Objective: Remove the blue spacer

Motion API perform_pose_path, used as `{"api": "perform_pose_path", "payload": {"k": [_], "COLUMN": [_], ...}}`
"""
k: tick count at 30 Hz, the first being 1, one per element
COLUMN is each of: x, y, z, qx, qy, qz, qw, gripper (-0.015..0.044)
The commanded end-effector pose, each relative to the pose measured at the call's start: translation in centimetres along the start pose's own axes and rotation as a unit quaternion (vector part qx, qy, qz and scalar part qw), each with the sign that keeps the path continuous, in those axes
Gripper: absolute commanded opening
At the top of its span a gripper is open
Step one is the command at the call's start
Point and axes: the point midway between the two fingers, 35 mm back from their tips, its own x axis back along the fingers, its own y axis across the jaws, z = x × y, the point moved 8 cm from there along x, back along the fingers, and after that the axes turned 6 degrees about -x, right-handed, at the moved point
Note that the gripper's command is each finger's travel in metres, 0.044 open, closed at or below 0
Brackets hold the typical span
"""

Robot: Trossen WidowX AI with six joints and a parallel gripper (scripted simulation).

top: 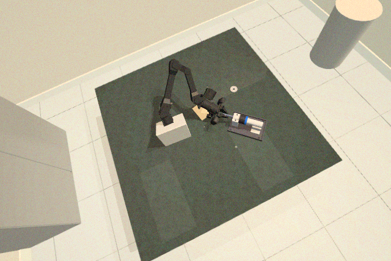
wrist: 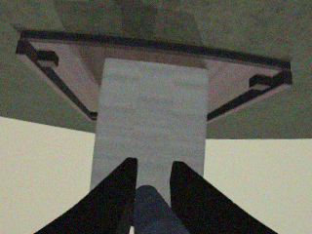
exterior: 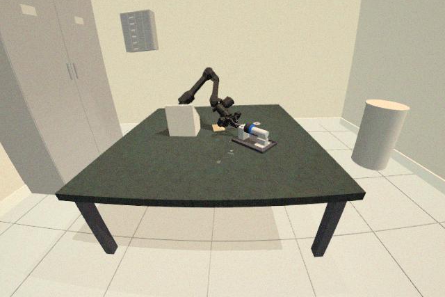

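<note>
The gripper (top: 225,114) (exterior: 236,124) (wrist: 154,170) is closed on the shaft (top: 228,115) (wrist: 148,202), which sits between its fingers. The shaft's long axis runs straight out ahead of the gripper to the block (top: 235,119) (exterior: 243,132) (wrist: 151,112). Beyond the block, on the same line, come a black part (top: 242,118) (exterior: 247,128), the blue spacer (top: 246,120) (exterior: 251,129) and a white cylinder (top: 255,121) (exterior: 260,131). The blue spacer is up in this row, off the table (top: 189,195) (exterior: 208,182).

The tray (top: 241,135) (exterior: 247,145) (wrist: 171,48), ahead of the gripper, bears the block and, farther off, a support (exterior: 266,140) beneath the cylinder.

The wrist view shows the shaft between the fingers; the block hides the spacer there. The top and exterior views show the blue spacer.
</note>
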Motion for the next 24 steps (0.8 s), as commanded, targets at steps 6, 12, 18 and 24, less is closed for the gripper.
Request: {"api": "perform_pose_path", "payload": {"k": [6,12,18,24], "x": [0.11,0.16,0.21,0.26], "y": [0.03,0.03,0.04,0.04], "z": [-0.06,-0.09,-0.12,-0.15], "qx": [-0.003,-0.003,-0.003,-0.003], "qy": [0.000,0.000,0.000,0.000], "qz": [0.000,0.000,0.000,0.000], "qw": [1.000,1.000,1.000,1.000], "gripper": [0.0000,0.0000,0.0000,0.0000]}}
